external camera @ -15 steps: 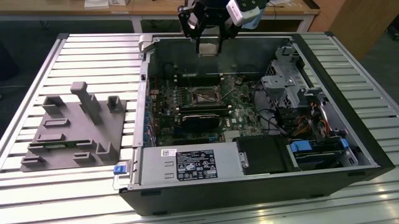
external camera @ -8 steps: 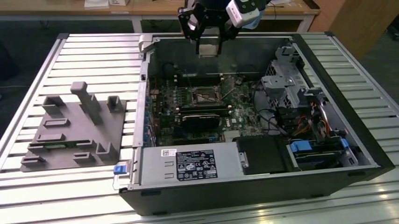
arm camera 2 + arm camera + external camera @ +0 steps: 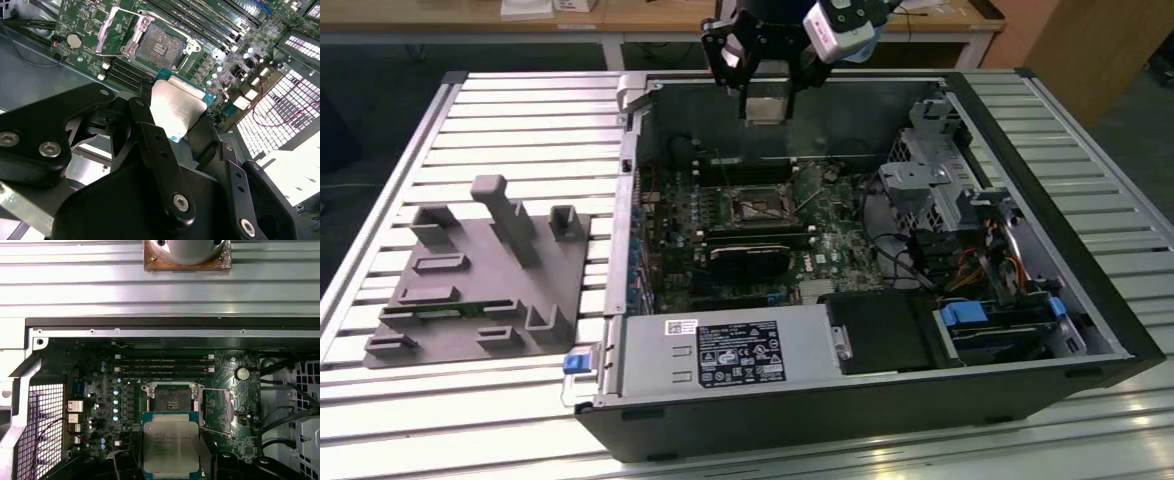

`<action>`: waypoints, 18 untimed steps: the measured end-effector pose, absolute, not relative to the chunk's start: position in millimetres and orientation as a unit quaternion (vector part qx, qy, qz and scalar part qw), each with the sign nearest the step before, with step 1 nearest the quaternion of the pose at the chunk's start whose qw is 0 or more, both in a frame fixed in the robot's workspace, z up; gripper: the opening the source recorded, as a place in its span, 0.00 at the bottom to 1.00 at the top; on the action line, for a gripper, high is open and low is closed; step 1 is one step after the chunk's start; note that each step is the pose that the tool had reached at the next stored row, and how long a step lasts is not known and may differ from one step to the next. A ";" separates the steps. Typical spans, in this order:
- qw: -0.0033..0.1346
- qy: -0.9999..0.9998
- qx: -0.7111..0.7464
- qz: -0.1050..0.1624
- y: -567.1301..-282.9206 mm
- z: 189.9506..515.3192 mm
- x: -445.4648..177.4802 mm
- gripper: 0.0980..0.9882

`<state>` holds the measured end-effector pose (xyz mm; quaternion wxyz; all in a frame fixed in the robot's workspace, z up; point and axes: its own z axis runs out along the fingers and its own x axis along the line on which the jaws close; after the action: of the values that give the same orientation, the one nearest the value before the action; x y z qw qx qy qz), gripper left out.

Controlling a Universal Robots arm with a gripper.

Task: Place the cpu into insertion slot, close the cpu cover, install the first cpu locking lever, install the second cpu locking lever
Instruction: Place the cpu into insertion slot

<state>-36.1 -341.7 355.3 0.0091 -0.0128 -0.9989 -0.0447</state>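
Grey-silver, one cpu [image 3: 171, 447] sits clamped in one pincer [image 3: 176, 114].

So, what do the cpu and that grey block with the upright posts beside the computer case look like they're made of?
The cpu: a dull silver metal lid with a soft sheen, on a blue-green circuit-board base that shows at its edges.
The grey block: likely plastic, matt and uniformly grey with no glint, though the look leaves that open.
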 end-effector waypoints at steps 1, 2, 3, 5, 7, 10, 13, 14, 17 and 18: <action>0.009 -0.999 -0.013 -0.045 -341.7 354.9 -36.2 0.49; 0.009 -0.999 -0.013 -0.045 -341.7 354.6 -36.2 0.49; 0.009 -0.999 -0.013 -0.045 -341.6 354.2 -36.1 0.49; 0.009 -0.999 -0.013 -0.045 -341.7 353.7 -36.1 0.49; 0.009 -0.999 -0.013 -0.045 -341.7 353.1 -36.1 0.49; 0.009 -0.999 -0.013 -0.045 -341.6 352.3 -36.1 0.49; 0.009 -0.999 -0.013 -0.044 -341.7 351.4 -36.1 0.49; 0.009 -0.999 -0.013 -0.044 -341.7 351.1 -36.2 0.49; 0.009 -0.999 -0.013 -0.044 -341.7 350.1 -36.1 0.49; 0.009 -0.999 -0.013 -0.044 -341.6 349.8 -36.1 0.49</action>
<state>-36.1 -341.6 349.8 0.0091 -0.0128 -0.9989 -0.0442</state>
